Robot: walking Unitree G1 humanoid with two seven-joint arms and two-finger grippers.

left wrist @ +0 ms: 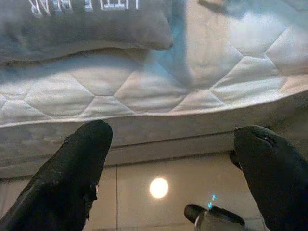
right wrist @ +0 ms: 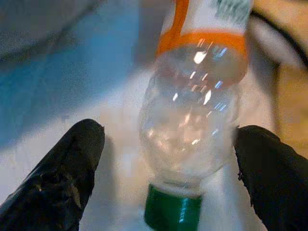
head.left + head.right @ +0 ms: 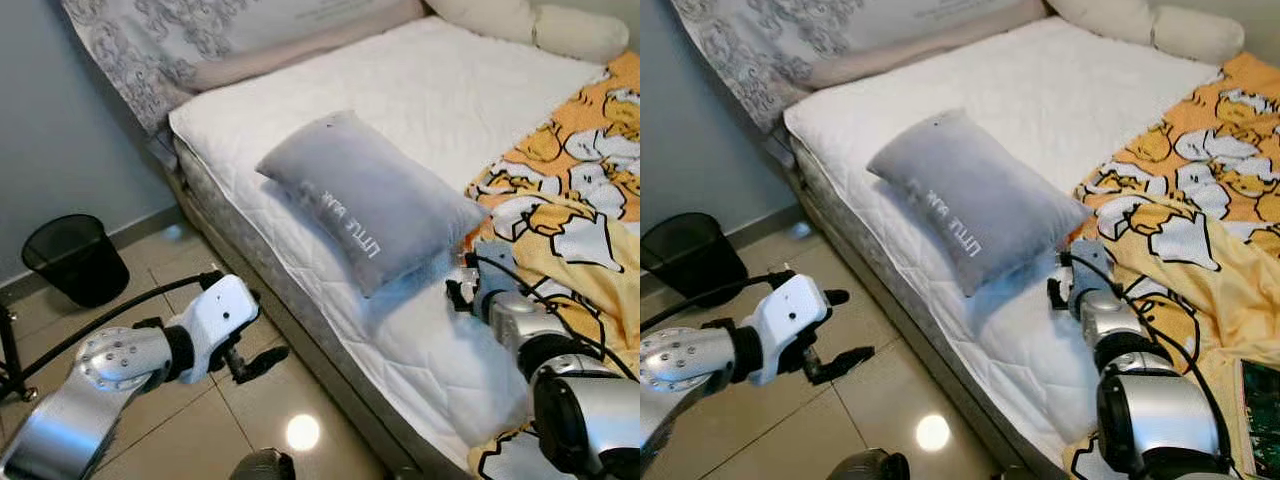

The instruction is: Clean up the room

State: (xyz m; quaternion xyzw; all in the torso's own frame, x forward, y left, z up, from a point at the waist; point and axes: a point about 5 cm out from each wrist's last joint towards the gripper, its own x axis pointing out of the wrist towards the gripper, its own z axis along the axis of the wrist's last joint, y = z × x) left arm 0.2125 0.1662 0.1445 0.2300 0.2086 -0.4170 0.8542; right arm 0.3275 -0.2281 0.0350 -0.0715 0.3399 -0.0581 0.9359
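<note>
Right tool (image 2: 166,178) apparently straddles plastic bottle (image 2: 192,125), fingers apart.

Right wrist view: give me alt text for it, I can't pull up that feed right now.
A clear plastic bottle with a green cap and an orange-banded label lies on the white quilted mattress, cap end toward the camera. It sits between the right gripper's two open black fingers, which flank it without clearly touching it. The picture is slightly blurred.
</note>
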